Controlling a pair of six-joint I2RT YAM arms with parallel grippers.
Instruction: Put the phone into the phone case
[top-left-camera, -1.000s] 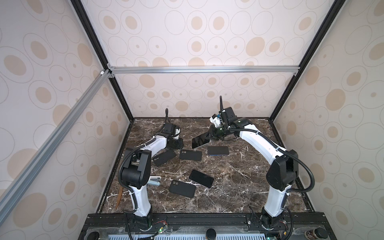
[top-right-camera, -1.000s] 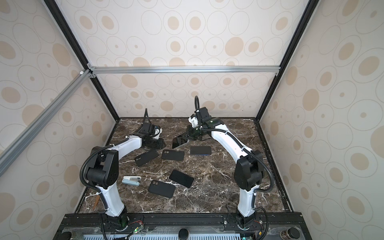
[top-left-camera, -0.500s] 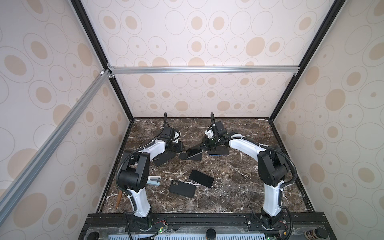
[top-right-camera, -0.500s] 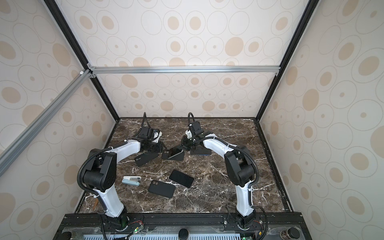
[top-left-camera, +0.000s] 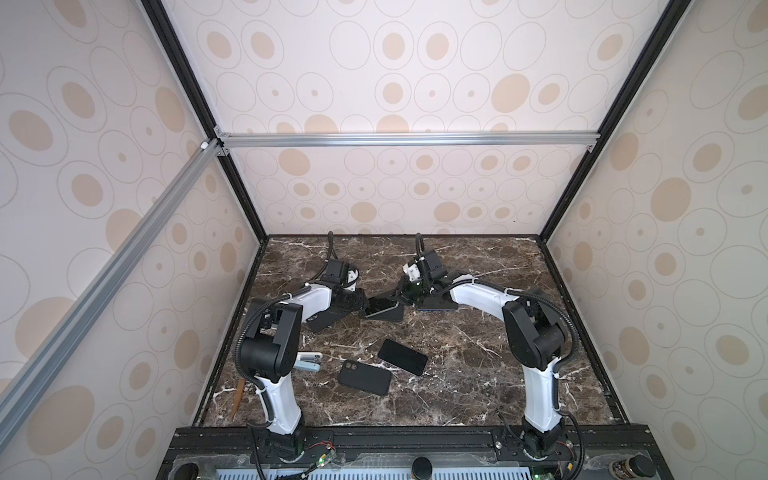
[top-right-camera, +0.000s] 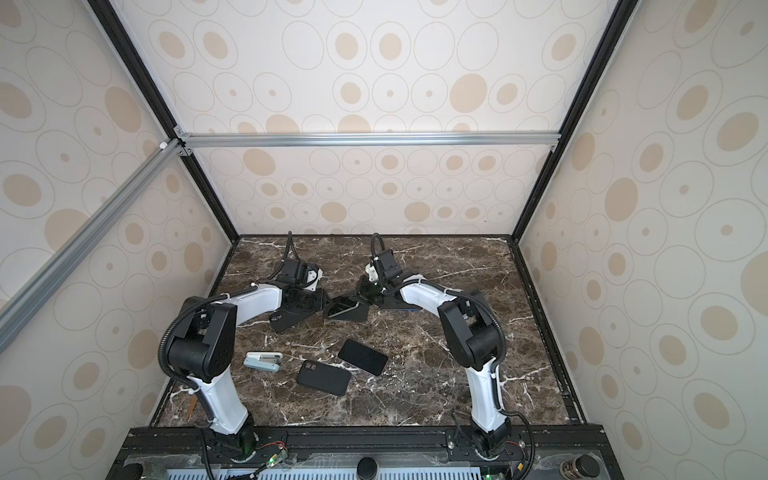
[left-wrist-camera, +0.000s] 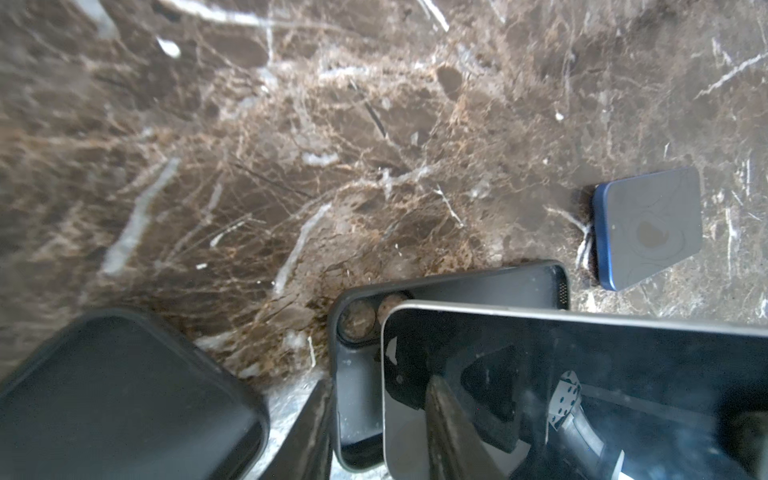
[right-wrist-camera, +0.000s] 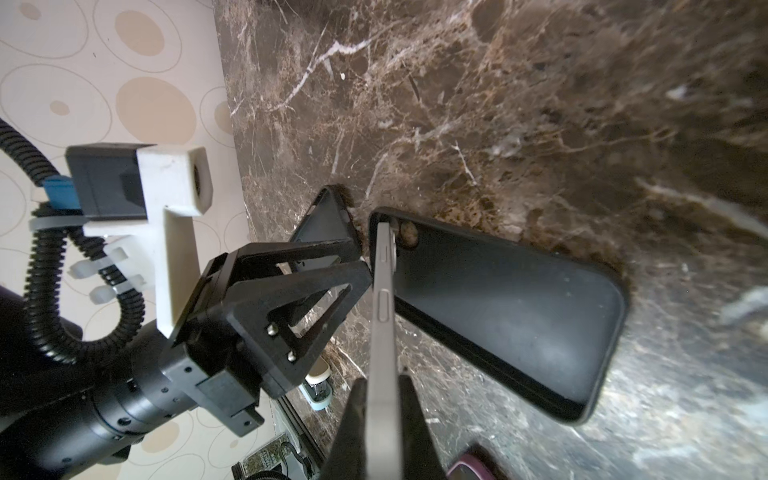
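Brown marbled tabletop (top-left-camera: 478, 332), an open black phone case (right-wrist-camera: 519, 316) laid flat between the left jaws and the right jaws, a second black case (top-left-camera: 328, 320) just beside the left jaws, a blue phone (left-wrist-camera: 648, 232) near the right jaws, a black phone (top-left-camera: 402, 357), a third black case (top-left-camera: 365, 377) laid camera holes up and a pale blue stapler (top-right-camera: 262, 360) set well apart from both jaws.

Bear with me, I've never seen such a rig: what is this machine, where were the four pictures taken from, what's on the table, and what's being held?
Two robot arms stand at a marble table inside a booth. Two pictures look down from overhead, nearly alike; two come from cameras on the arms' wrists. The right gripper pinches a phone, tilted over an empty black case. The left gripper straddles that case's camera end; whether it grips, I cannot tell. Also lying there: a blue phone, another black case, a dark phone and a pale-blue stapler.
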